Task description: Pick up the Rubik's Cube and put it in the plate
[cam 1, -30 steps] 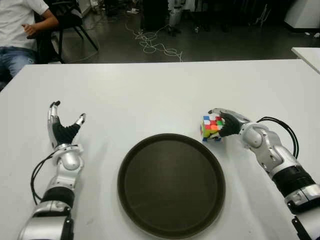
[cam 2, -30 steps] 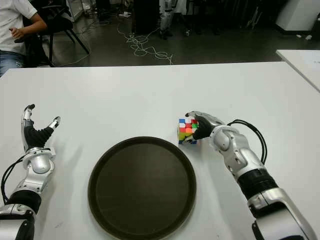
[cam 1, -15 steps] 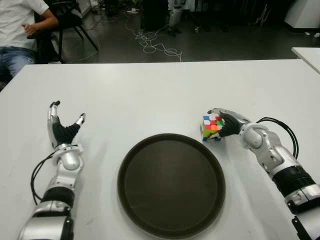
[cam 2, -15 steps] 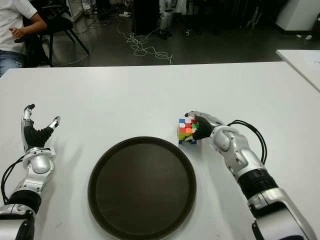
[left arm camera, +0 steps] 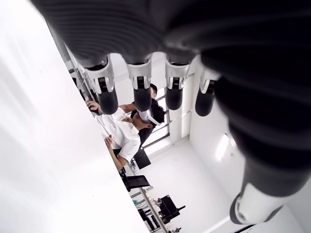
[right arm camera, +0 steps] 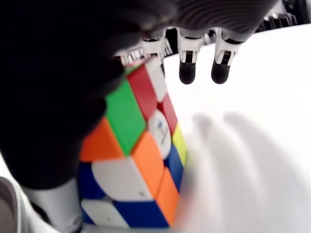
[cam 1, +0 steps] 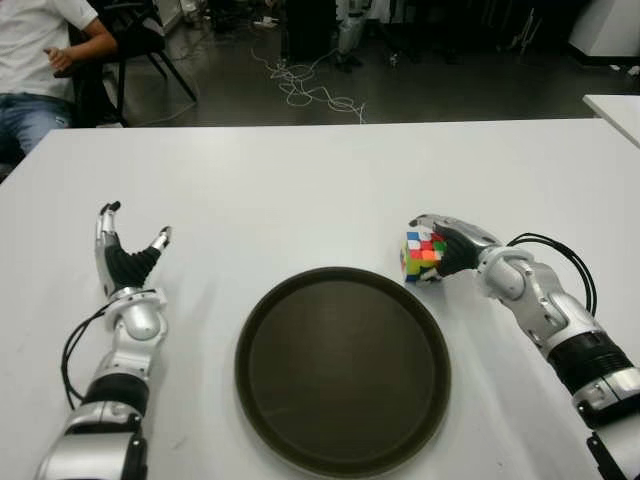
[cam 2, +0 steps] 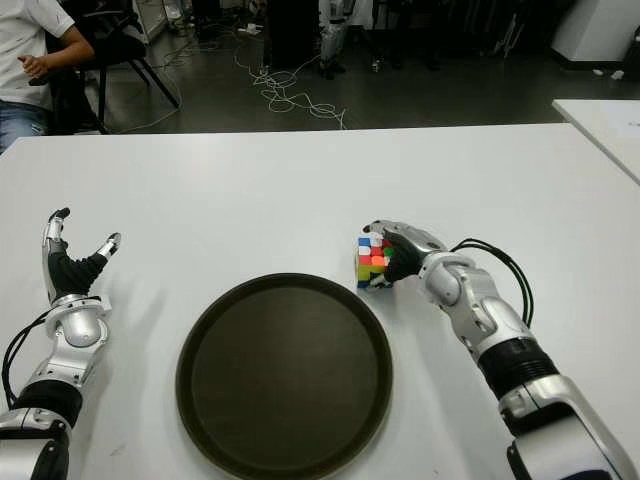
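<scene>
The Rubik's Cube (cam 1: 421, 256) stands on the white table (cam 1: 300, 190), just past the far right rim of the round dark plate (cam 1: 342, 368). My right hand (cam 1: 450, 243) is pressed against the cube's right side. In the right wrist view the cube (right arm camera: 136, 155) fills the palm, while the fingers (right arm camera: 187, 68) reach out straight over its top without curling around it. My left hand (cam 1: 128, 255) shows upright at the table's left, fingers spread and holding nothing.
A seated person (cam 1: 40, 60) and a chair are beyond the table's far left corner. Cables (cam 1: 305, 85) lie on the floor behind. Another white table's corner (cam 1: 615, 110) shows at the far right.
My right hand has shifted slightly left and closed in on the cube, which has not moved. The left hand has not moved.
</scene>
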Robot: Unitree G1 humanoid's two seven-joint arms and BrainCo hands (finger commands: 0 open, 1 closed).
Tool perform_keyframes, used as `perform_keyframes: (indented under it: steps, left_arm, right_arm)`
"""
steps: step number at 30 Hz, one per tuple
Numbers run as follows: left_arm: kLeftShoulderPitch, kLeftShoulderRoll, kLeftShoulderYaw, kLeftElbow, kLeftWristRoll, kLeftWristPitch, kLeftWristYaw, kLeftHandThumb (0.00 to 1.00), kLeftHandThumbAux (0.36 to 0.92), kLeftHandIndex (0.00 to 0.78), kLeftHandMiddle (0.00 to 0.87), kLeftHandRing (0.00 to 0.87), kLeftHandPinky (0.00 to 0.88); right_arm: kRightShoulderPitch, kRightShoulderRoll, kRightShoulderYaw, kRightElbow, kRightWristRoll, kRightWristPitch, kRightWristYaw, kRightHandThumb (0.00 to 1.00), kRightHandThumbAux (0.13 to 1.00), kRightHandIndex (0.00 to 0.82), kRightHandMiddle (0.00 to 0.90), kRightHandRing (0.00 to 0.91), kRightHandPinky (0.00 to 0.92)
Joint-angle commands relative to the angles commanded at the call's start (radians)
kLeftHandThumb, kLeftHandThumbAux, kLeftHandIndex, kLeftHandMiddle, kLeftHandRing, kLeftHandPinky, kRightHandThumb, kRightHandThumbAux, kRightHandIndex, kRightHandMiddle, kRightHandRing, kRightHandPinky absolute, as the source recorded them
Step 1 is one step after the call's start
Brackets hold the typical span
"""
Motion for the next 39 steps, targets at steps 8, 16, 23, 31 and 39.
perform_keyframes:
  steps: [8,16,23,31,39]
  left_arm:
    - [-0.001,0.002,-0.002,0.002,0.004,0.002,0.004,0.0,0.702,0.032,0.033,0.016,0.011]
    - [0.0,-0.001,0.005,0.002,-0.008,-0.006,-0.003,0.0,0.706,0.044,0.068,0.05,0.036]
    - [-0.001,0.004,0.0,0.006,-0.001,-0.009,-0.004,0.0,0.723,0.042,0.048,0.031,0.028]
    - [0.001,0.005,-0.005,0.006,0.005,-0.012,-0.001,0.0,0.701,0.037,0.044,0.025,0.023]
    - [-0.001,0.006,-0.009,0.009,0.014,-0.011,0.01,0.0,0.694,0.034,0.035,0.017,0.025]
  right_arm:
    - [0.011,0.026,-0.03,0.003,0.024,0.022,-0.054,0.674,0.73,0.403,0.149,0.144,0.147]
    - [0.015,0.034,-0.035,-0.005,0.017,0.049,-0.069,0.697,0.725,0.416,0.175,0.156,0.124]
    - [0.017,0.037,-0.036,-0.014,0.02,0.06,-0.067,0.699,0.723,0.417,0.184,0.147,0.102]
    - [0.02,0.041,-0.04,-0.022,0.025,0.066,-0.07,0.699,0.722,0.417,0.191,0.14,0.087]
    - [0.024,0.042,-0.045,-0.028,0.031,0.063,-0.067,0.7,0.722,0.417,0.188,0.139,0.089]
